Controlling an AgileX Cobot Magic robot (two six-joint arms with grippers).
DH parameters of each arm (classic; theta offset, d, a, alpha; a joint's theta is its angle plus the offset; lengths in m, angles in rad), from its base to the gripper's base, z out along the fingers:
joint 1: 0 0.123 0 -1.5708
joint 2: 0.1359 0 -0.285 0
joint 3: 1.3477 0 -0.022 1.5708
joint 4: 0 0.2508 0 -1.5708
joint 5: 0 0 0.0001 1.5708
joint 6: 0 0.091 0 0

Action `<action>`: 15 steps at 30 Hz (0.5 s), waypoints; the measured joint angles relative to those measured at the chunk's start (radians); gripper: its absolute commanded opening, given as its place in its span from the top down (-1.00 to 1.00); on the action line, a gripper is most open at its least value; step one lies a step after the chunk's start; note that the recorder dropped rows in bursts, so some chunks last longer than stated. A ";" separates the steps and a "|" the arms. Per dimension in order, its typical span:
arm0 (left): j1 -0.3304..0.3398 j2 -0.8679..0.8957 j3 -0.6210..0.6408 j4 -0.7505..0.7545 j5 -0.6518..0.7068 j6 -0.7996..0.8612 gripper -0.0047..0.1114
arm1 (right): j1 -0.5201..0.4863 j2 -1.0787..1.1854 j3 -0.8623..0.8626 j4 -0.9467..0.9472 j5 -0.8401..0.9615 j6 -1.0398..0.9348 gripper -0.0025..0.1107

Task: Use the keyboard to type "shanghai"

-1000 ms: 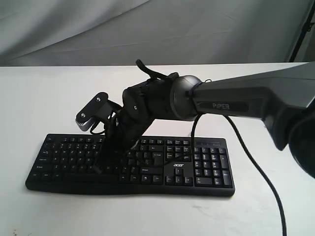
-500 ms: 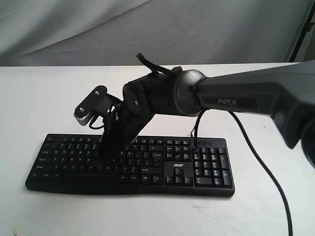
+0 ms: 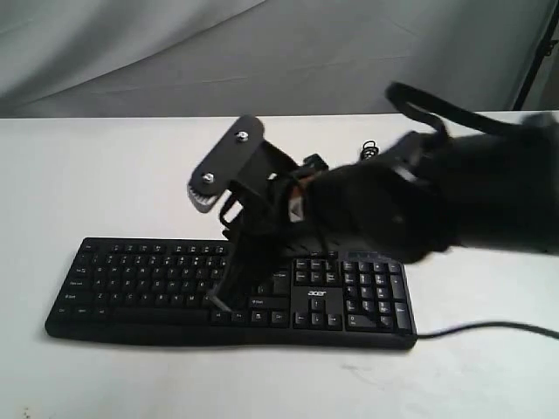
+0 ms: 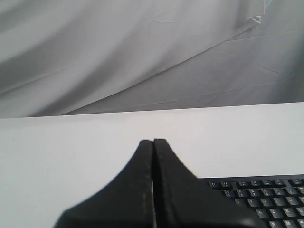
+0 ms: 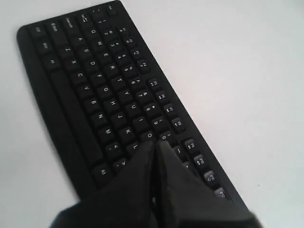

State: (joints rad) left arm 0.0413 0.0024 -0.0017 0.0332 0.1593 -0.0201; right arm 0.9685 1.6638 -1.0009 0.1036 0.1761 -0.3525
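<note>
Keyboard (image 3: 131,279), black, full-size, lies flat on the white bench (image 3: 87,166), long edge toward the exterior camera, number pad at its right end. Right gripper (image 5: 156,145) is raised well above the keyboard, jaws pressed together, nothing between them; no key contact. Its arm is blurred in the exterior view. Left gripper (image 4: 153,142) also has its jaws together and empty, near a keyboard corner.
</note>
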 measured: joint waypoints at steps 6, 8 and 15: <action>0.000 0.000 0.000 0.000 0.000 0.000 0.92 | 0.018 -0.342 0.327 0.050 -0.212 0.038 0.96; 0.000 0.000 0.000 0.000 0.000 0.000 0.92 | 0.018 -0.450 0.384 0.072 -0.212 0.039 0.96; 0.000 0.000 0.000 0.000 0.000 0.000 0.92 | 0.018 -0.603 0.413 0.081 -0.210 0.042 0.96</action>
State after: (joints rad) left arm 0.0413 0.0024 -0.0017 0.0332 0.1593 -0.0201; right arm 0.9867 1.0609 -0.5878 0.1849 -0.0336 -0.3103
